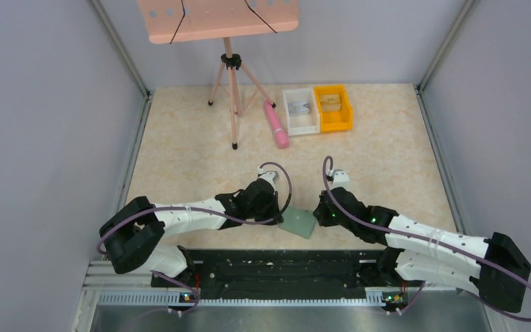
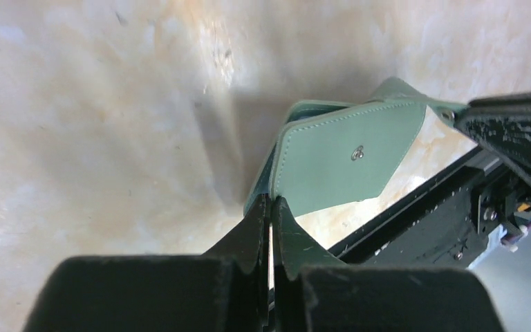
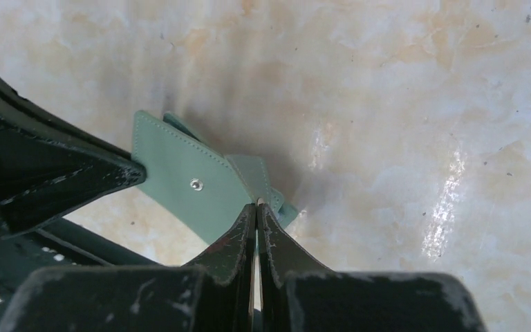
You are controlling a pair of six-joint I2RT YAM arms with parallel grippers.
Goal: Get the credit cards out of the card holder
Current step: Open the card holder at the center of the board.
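The sage-green card holder (image 1: 299, 223) sits between the two grippers, near the table's (image 1: 180, 152) near edge, just in front of the black base rail (image 1: 276, 266). The left gripper (image 2: 271, 205) has its fingers pressed together on one edge. The right gripper (image 3: 256, 205) is pinched the same way on the opposite side. What its pockets hold is hidden in every view.

Only the wrist cameras show the detail. The holder is smooth, leather-like and stitched along its borders, with a pointed flap carrying a small metal snap stud (image 2: 357, 154). Both also show a shadow on the glossy beige marbled surface beneath it. Whether it touches the table I cannot tell.

Only the top camera shows the far side. There a white bin (image 1: 301, 111) holds something small and greyish. Touching it on the right, an orange bin (image 1: 334, 108) holds a tan item. A pink cylinder (image 1: 276, 125) lies just left of the white bin, beside a pink tripod (image 1: 231, 90).
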